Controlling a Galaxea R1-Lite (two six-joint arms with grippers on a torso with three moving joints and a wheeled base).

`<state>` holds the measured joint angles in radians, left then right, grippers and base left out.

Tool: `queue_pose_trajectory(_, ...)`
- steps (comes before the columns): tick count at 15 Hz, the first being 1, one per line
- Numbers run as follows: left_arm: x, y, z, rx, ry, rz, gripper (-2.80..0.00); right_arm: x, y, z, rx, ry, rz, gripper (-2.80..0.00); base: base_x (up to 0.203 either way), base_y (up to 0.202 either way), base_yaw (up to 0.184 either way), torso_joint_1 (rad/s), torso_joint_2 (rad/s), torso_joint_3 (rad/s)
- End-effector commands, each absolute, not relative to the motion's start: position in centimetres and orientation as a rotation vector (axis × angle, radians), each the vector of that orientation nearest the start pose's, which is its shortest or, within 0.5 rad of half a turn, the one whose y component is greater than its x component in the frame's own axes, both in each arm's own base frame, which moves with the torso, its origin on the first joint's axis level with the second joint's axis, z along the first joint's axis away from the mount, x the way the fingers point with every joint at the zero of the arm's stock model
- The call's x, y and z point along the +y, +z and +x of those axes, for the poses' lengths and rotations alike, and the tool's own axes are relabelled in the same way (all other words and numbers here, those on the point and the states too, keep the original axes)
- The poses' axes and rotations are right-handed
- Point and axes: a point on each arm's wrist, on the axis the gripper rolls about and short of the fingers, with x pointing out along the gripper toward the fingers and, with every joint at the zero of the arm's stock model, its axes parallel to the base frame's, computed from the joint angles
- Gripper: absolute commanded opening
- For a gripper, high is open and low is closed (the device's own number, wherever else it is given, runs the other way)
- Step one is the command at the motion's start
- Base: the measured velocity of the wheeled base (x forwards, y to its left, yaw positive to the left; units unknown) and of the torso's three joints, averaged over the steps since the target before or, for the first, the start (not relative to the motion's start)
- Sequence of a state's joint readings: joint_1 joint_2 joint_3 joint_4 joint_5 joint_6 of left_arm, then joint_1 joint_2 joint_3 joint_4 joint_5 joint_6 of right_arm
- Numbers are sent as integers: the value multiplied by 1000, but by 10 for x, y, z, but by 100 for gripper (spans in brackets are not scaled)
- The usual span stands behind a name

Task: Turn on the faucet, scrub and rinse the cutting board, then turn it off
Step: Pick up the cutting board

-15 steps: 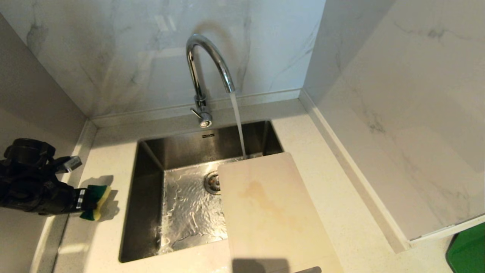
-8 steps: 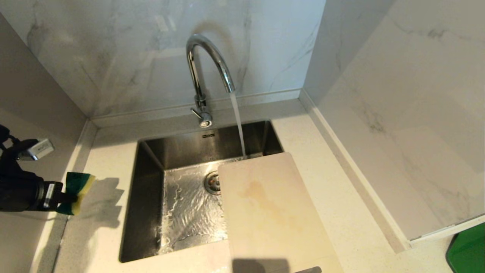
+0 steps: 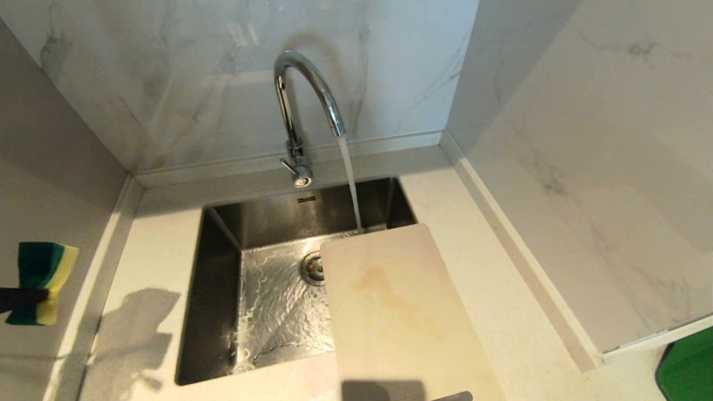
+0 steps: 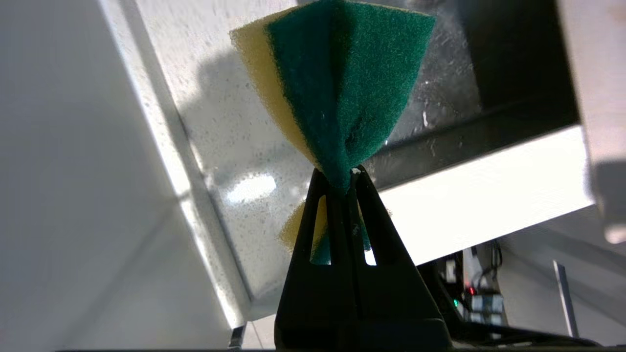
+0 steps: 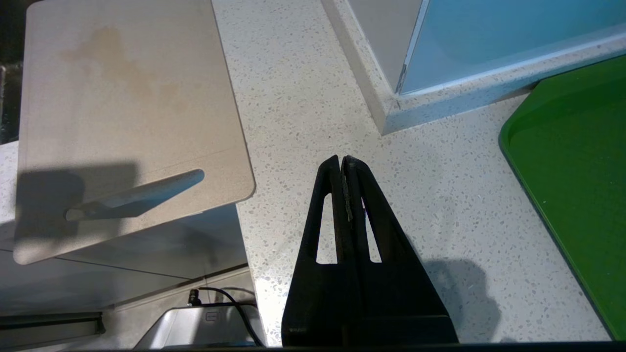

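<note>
While water streams from the faucet (image 3: pixel 303 106) into the sink (image 3: pixel 217 312): left gripper (image 4: pixel 342 178) clamped tight on a green-and-yellow sponge (image 4: pixel 337 93), pinching it at its middle so it fans out beyond the fingertips. Held in the air well off the sink's left rim, over the left edge of the countertop (image 3: pixel 153 245) near the side wall; in the head view only the sponge (image 3: pixel 40 281) and a dark fingertip visible at the frame's edge. Shadow cast on the counter just left of the sink.

Cutting board (image 3: pixel 401 317) lying flat across the sink's right part, far end over the basin just beside the drain (image 3: pixel 313 268), near end past the sink's front edge. Yellowish-brown stain on its upper face; long handle slot at the near end. Water falling just behind the board's far edge.

Right gripper (image 5: pixel 344 164) fully closed, empty, over the counter to the right of the sink, between the cutting board (image 5: pixel 132 112) and a green tray (image 5: pixel 577 161).
</note>
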<state>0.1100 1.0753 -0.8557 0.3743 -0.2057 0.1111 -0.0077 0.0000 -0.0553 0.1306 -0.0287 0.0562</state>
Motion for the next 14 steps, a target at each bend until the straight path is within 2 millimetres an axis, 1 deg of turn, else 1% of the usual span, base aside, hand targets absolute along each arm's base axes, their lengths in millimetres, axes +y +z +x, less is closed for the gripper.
queue_pose_trajectory(1, 4, 255, 81, 426, -116, 39, -280, 0, 77, -28, 76, -39, 56, -280, 0, 0, 0, 0, 0, 0)
queue_pose_trajectory(4, 0, 254, 39, 298, -108, 57, -280, 0, 77, -28, 76, -39, 56, -280, 0, 0, 0, 0, 0, 0)
queue_pose_trajectory(7, -4, 250, 1, 171, -100, 78, -280, 0, 77, -28, 74, -39, 56, -280, 0, 0, 0, 0, 0, 0)
queue_pose_trajectory(9, -6, 244, -17, 114, -97, 87, -280, 0, 77, -28, 75, -39, 56, -280, 0, 0, 0, 0, 0, 0)
queue_pose_trajectory(12, -10, 229, -45, 28, -93, 95, -280, 0, 77, -28, 76, -39, 56, -280, 0, 0, 0, 0, 0, 0)
queue_pose_trajectory(14, -11, 221, -57, -1, -89, 97, -280, 0, 77, -28, 76, -39, 56, -280, 0, 0, 0, 0, 0, 0)
